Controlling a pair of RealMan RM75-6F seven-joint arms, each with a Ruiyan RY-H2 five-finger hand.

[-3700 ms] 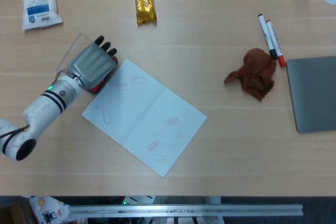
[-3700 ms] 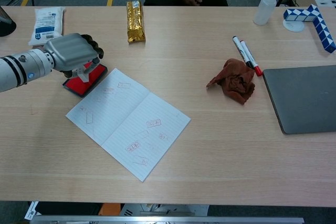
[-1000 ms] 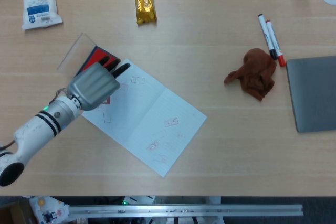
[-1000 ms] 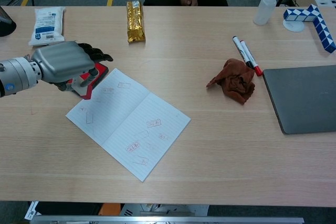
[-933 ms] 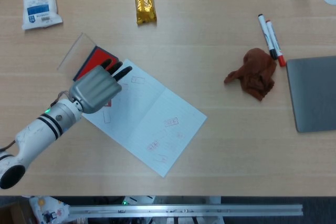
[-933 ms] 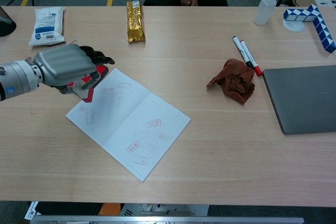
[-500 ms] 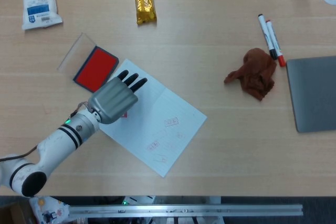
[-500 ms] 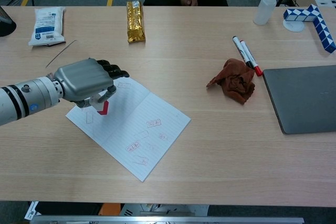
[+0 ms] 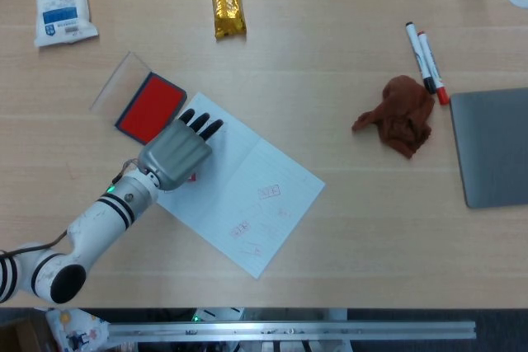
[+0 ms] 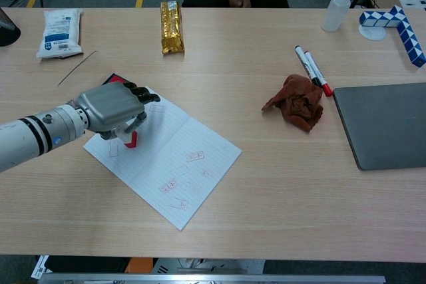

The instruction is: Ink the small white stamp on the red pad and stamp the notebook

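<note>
Stamping step in hand: left hand [image 10: 113,112] w/ stamp [image 10: 129,140] down over the notebook [image 10: 174,164].

We judge inking done and the press on; the red pad [image 9: 149,107] lies open just beside the notebook's top-left corner. Thumb and one finger pinch the stamp, other three stretched out, gripping it; its red face shows below the palm, at or just above the left page, contact not clear. Next: press straight down, no tilt, then lift clean. Notebook lies open, angled on the table [image 10: 266,191], lined pages w/ several faint red marks. Right hand not seen.
</note>
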